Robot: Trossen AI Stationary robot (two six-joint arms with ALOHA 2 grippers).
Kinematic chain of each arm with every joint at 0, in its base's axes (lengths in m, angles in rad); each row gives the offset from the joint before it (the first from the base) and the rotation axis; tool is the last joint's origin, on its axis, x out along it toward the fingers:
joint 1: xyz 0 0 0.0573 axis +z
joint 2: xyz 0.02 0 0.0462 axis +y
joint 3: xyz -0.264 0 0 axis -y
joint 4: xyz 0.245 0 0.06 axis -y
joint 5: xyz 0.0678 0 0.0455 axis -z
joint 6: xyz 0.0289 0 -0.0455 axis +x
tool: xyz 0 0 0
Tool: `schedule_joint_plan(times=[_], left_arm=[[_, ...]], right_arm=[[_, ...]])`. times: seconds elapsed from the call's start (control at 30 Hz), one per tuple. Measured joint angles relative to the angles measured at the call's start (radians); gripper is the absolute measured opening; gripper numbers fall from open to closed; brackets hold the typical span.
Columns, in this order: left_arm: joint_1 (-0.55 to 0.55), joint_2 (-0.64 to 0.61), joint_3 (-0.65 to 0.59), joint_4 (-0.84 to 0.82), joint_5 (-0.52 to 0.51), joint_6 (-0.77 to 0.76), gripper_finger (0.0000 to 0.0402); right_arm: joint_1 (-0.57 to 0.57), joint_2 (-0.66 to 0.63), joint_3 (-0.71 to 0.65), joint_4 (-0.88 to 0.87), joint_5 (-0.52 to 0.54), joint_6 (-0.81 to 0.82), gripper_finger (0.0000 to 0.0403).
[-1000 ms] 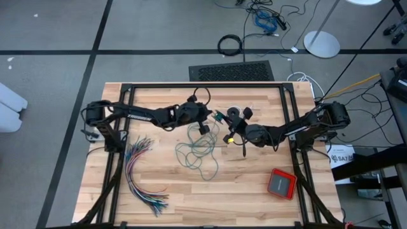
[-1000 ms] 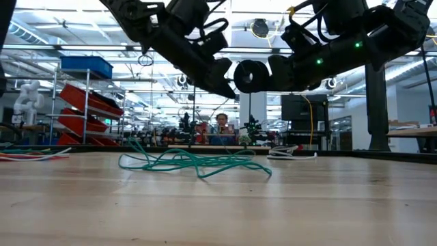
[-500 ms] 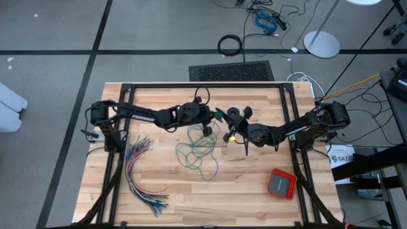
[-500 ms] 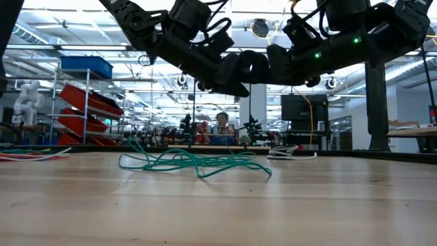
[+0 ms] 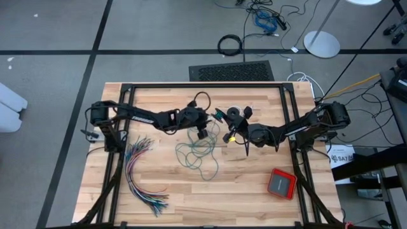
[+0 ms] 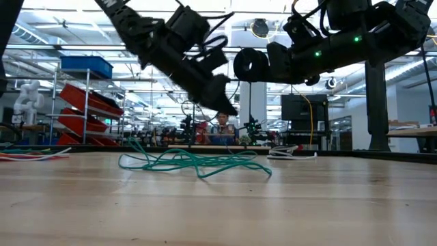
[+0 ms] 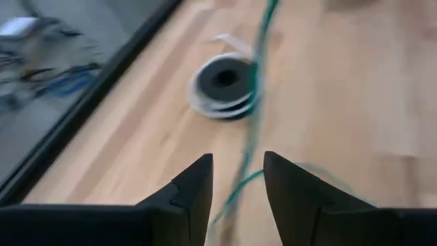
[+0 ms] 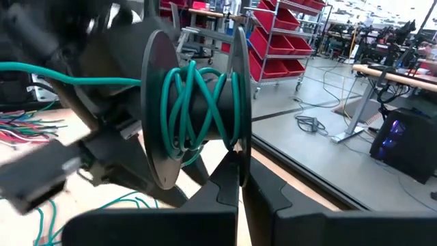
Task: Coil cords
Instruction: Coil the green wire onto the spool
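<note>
The right gripper [image 8: 237,179] is pinching a spool [image 8: 194,116] above the table's middle, and the green cord [image 5: 198,151] running between the spread left gripper [image 7: 237,179] fingers might slip loose.

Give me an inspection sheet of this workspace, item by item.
Surface: wooden table, dark frame around it.
Job's things: teal cord lies loose mid-table, part of it wound on a black spool; second spool lies flat on the table.
Clutter: wire bundle at the left; red box at the right.
Grippers: left gripper open, cord running between its fingers; right gripper shut on the spool's flange, held above the table.
Cables: black cable ring and blue cable on the floor.
Surroundings: shelves with red bins; a person far behind.
</note>
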Motion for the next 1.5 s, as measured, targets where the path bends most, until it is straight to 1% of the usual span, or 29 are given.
schedule_joint_plan(times=[0.07,0.13,0.23,0.33,0.4,0.53,0.73,1.17,1.27,1.33,1.43,1.47,1.5], left_arm=[[-0.007,0.000,-0.047,0.059,-0.073,-0.022,0.0139],[-0.015,0.000,-0.101,0.130,-0.115,-0.043,0.0139],[-0.032,0.000,-0.174,0.221,-0.139,-0.070,0.0139],[-0.052,0.000,-0.219,0.304,-0.147,-0.078,0.0139],[-0.072,0.000,-0.235,0.343,-0.173,-0.077,0.0139],[-0.110,0.000,-0.239,0.393,-0.257,-0.046,0.0139],[-0.140,0.000,-0.239,0.400,-0.367,-0.019,0.0139],[-0.140,0.000,-0.239,0.368,-0.359,-0.080,0.0134],[-0.140,0.000,-0.239,0.341,-0.358,-0.102,0.0111],[-0.142,0.000,-0.239,0.341,-0.363,-0.102,0.0083],[-0.143,0.000,-0.239,0.362,-0.368,-0.101,0.0031],[-0.143,0.000,-0.239,0.375,-0.368,-0.102,0.0016],[-0.143,0.000,-0.239,0.385,-0.368,-0.102,0.0010]], right_arm=[[0.000,0.000,0.000,-0.001,0.000,0.000,0.0000],[0.000,0.000,0.000,-0.001,0.000,0.000,0.0000],[0.000,0.000,0.000,-0.001,0.000,-0.005,0.0000],[-0.004,0.000,0.000,-0.002,0.001,-0.007,0.0000],[-0.009,0.000,0.000,-0.002,0.001,-0.007,0.0000],[-0.014,0.000,0.000,-0.003,0.000,-0.007,0.0000],[-0.014,0.000,0.000,-0.007,0.000,-0.007,0.0000],[-0.014,0.000,0.000,-0.003,-0.001,-0.003,0.0000],[-0.014,0.000,0.000,0.000,-0.001,0.002,0.0000],[-0.014,0.000,0.000,0.000,-0.001,0.003,0.0000],[-0.014,0.000,0.000,0.000,-0.001,0.004,0.0000],[-0.014,0.000,0.000,0.000,-0.001,0.004,0.0000],[-0.014,0.000,0.000,0.000,-0.001,0.004,0.0000]])
